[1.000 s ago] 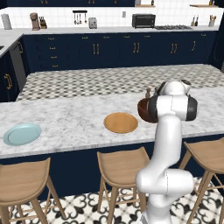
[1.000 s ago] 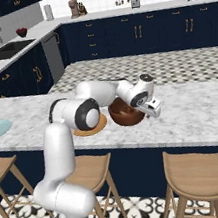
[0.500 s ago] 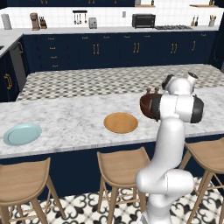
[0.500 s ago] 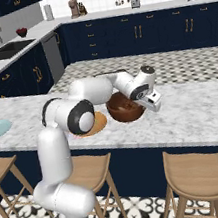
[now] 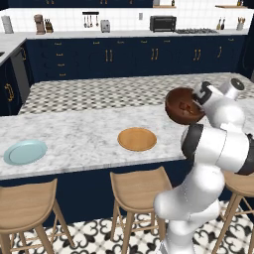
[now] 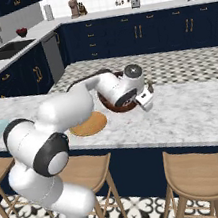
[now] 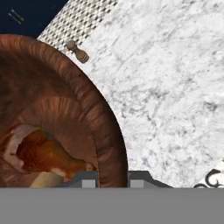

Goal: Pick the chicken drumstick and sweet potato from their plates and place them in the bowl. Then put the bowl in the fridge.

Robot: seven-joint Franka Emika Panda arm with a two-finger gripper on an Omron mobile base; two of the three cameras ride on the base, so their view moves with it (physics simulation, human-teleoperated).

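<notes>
The bowl [image 7: 57,100] in my claw [image 7: 113,178] looks like glossy, grained dark wood. The drumstick [image 7: 41,153] inside has a slick glazed skin. Around it lies the counter [image 7: 175,87], smooth veined marble. At nine o'clock, the orange plate [image 5: 137,139] looks like matt wood; the blue plate [image 5: 26,151] is smooth.

The bowl [image 5: 183,105] hangs above the counter [image 5: 89,139], at three o'clock from the wooden plate [image 5: 137,139]. The drumstick [image 7: 41,153] lies in it. The other plate [image 5: 25,151] sits at nine o'clock, well apart.
</notes>
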